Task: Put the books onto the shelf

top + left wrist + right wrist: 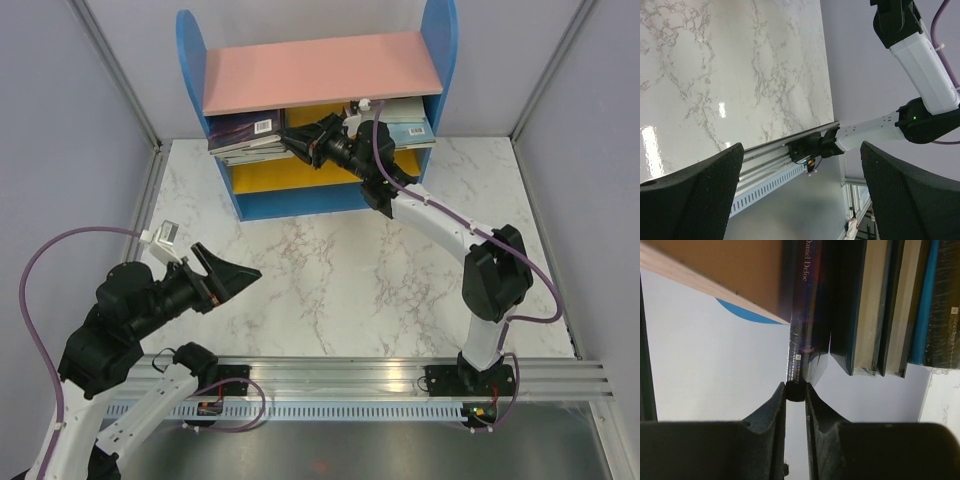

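The desk (330,280) is white marble with grey walls round it, and the shelf (320,70) stands at its far edge. The books (245,138) lie in flat stacks in the compartment under the pink top. The right pincer (298,142) reaches in there, clenched on the corner of a dark book (807,340). The left pincer (232,272) hangs released above the desk, well apart from the shelf.

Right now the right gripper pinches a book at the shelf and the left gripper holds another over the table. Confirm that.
Wrong on the left gripper: the left wrist view shows its fingers wide apart over the table, holding nothing. The right gripper does pinch a book at the shelf.
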Robot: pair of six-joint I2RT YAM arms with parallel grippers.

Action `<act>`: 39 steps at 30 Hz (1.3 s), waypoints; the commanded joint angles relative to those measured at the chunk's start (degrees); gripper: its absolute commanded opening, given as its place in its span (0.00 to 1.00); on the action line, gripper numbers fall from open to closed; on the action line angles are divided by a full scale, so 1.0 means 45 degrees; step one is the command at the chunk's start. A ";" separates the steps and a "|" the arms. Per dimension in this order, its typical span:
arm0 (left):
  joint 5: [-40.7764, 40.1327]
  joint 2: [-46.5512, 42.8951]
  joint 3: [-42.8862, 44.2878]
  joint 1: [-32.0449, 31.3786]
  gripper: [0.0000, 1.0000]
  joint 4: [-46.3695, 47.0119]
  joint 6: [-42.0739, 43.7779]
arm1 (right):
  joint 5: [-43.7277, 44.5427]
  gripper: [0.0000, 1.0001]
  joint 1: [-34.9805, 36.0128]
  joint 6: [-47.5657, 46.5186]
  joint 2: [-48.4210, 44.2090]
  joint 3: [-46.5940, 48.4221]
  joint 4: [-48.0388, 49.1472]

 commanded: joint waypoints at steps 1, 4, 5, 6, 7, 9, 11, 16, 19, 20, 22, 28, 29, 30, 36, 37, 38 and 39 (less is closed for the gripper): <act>0.0105 0.0239 0.0581 -0.0012 1.00 -0.0165 0.0839 | 0.0444 0.12 0.0264 0.0425 0.0810 0.0723 0.0620; 0.0066 0.0355 0.0737 -0.0012 1.00 -0.0302 0.1015 | 0.0562 0.12 0.0284 0.0425 0.0965 0.0762 0.0620; 0.0066 0.0395 0.0757 -0.0012 1.00 -0.0322 0.1055 | 0.0581 0.12 0.0284 0.0405 0.1005 0.0801 0.0620; 0.0085 0.0414 0.0777 -0.0012 1.00 -0.0342 0.1132 | 0.0581 0.12 0.0264 0.0328 0.1102 0.0840 0.0543; 0.0086 0.0453 0.0796 -0.0012 1.00 -0.0361 0.1172 | 0.0543 0.12 0.0284 0.0288 0.1200 0.0879 0.0484; 0.0124 0.0551 0.0816 -0.0012 1.00 -0.0400 0.1231 | 0.0523 0.21 0.0284 0.0094 0.1317 0.1035 0.0192; 0.0183 0.0668 0.0855 -0.0012 1.00 -0.0420 0.1348 | 0.0465 0.34 0.0284 -0.0199 0.1396 0.1075 0.0054; 0.0261 0.0864 0.0933 -0.0012 1.00 -0.0498 0.1504 | 0.0523 0.61 0.0284 -0.0318 0.1007 -0.0112 0.0151; 0.0300 0.0981 0.0933 -0.0012 1.00 -0.0498 0.1504 | 0.0465 0.65 0.0284 -0.0278 0.0733 -0.0526 0.0503; 0.0300 0.1020 0.0933 -0.0012 1.00 -0.0498 0.1524 | 0.0445 0.66 0.0284 -0.0356 0.0674 -0.0701 0.0522; 0.0320 0.1117 0.0992 -0.0012 1.00 -0.0518 0.1563 | 0.0328 0.70 0.0284 -0.0453 0.0401 -0.0916 0.0581; 0.0086 0.1468 0.1362 -0.0012 1.00 -0.0790 0.1816 | -0.0199 0.90 0.0225 -0.2053 -0.1043 -0.1327 -0.0589; 0.0008 0.1489 0.1440 -0.0012 1.00 -0.0791 0.1836 | -0.0258 0.95 0.0225 -0.2365 -0.1258 -0.1347 -0.0765; -0.0031 0.1527 0.1518 -0.0012 1.00 -0.0811 0.1894 | -0.0317 0.97 0.0187 -0.2852 -0.1628 -0.1347 -0.1115; -0.0558 0.1898 0.1948 -0.0012 1.00 -0.1084 0.2149 | -0.1699 0.98 0.0206 -0.4375 -0.3094 -0.1386 -0.1742; -0.0926 0.1996 0.2065 -0.0012 1.00 -0.1142 0.2188 | -0.1936 0.98 0.0206 -0.4709 -0.3367 -0.1464 -0.2246; -0.1239 0.2035 0.2163 -0.0012 1.00 -0.1355 0.2091 | -0.2093 0.98 0.0206 -0.5253 -0.4046 -0.1580 -0.2754; -0.1591 0.2055 0.2241 -0.0012 1.00 -0.1474 0.1955 | -0.2172 0.98 0.0225 -0.6361 -0.4498 -0.1910 -0.3339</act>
